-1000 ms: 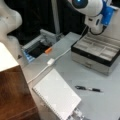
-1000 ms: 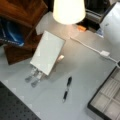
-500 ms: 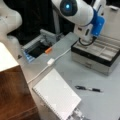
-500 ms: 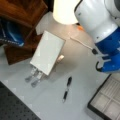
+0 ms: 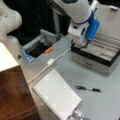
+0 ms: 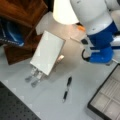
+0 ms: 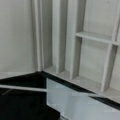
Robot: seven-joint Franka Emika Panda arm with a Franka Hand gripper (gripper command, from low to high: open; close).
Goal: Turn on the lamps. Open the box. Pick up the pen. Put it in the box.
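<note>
Grey tabletop [image 5: 72,72] carries the pen [image 5: 88,88] lying flat below the open box [image 5: 100,56], long axis running left-right. Elsewhere on a front view, the pen [image 6: 67,88] lies near-vertical, left of the box [image 6: 107,100], below a lit lamp [image 6: 64,11]. Wrist view shows only box [image 7: 82,45] compartments; the gripper itself stays unseen, its jaws open.

The pen [image 6: 67,88] lies on the table [image 6: 50,105] beside the open box [image 6: 107,98].

White notebook [image 5: 57,97] lying flat; orange stub [image 5: 48,50] beside grey tray [image 5: 32,48].
</note>
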